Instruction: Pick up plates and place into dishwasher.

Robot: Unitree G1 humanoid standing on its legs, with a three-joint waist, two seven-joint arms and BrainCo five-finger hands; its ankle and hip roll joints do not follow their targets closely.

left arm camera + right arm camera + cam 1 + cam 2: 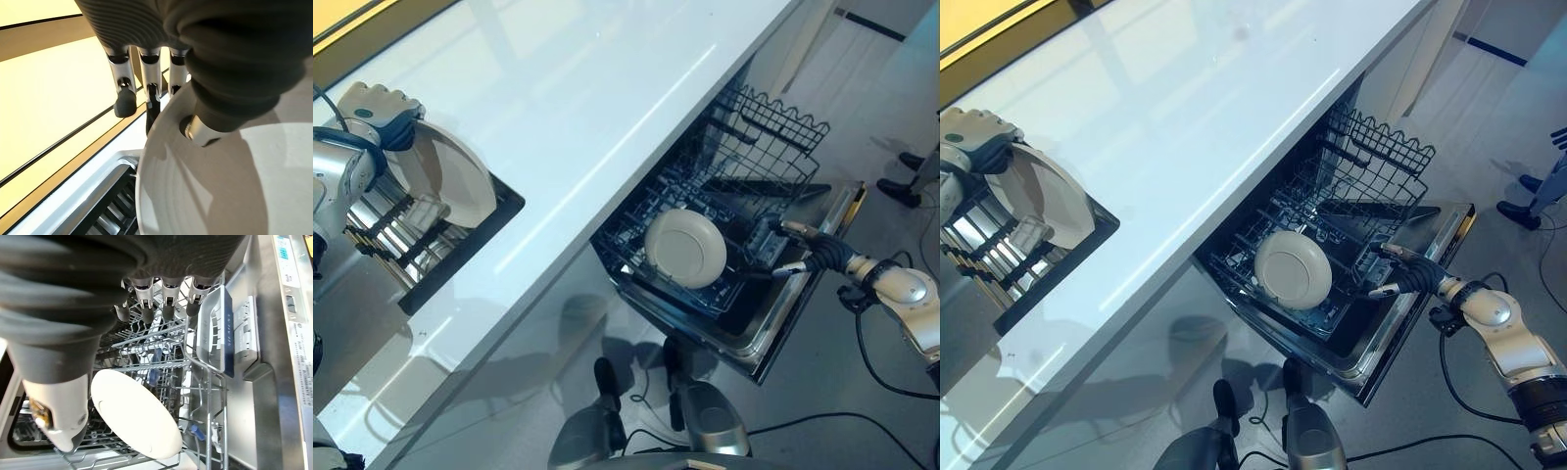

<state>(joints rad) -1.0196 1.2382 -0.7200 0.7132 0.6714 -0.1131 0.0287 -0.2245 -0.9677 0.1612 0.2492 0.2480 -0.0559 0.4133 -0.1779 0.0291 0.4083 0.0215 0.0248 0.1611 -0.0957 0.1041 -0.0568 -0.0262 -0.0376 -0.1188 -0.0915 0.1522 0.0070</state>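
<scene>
My left hand [374,110] has its fingers clamped on a white plate [450,181] standing upright in the sink rack [396,235]. The dishwasher rack [724,215] sits well off toward my loose, empty right hand [808,250].

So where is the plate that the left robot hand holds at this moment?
The plate is at the robot's far left, upright over the dish rack sunk in the white counter, its rim gripped by the left robot hand.

Bright light glares off the white counter [607,108], soft shadows fall on the floor [862,372], and wrist views blur up close.
</scene>
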